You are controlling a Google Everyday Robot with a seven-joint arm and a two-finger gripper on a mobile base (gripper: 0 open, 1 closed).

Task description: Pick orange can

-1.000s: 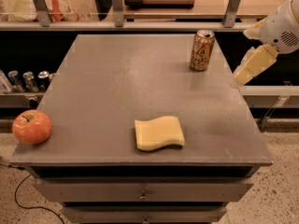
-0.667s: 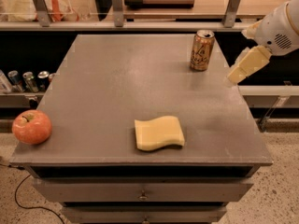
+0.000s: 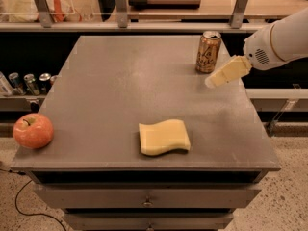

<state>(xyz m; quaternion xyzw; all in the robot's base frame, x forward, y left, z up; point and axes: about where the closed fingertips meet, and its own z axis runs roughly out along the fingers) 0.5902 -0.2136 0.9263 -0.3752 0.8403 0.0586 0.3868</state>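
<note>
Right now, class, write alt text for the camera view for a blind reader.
The robot's pincer hovers beside an upright orange can, far right on a grey table. A yellow sponge lies near the front, a red apple at the front left corner.

I see a grey flat-topped bench [image 3: 120, 81] with drawers. A red round apple [image 3: 33, 130] sits at its front left corner and a yellow wavy foam sponge [image 3: 163, 137] lies near the front middle. Beyond its left side, small silver-topped cans [image 3: 29, 83] stand in a row. The pincer [image 3: 226, 72] hangs over the bench's right edge.
</note>
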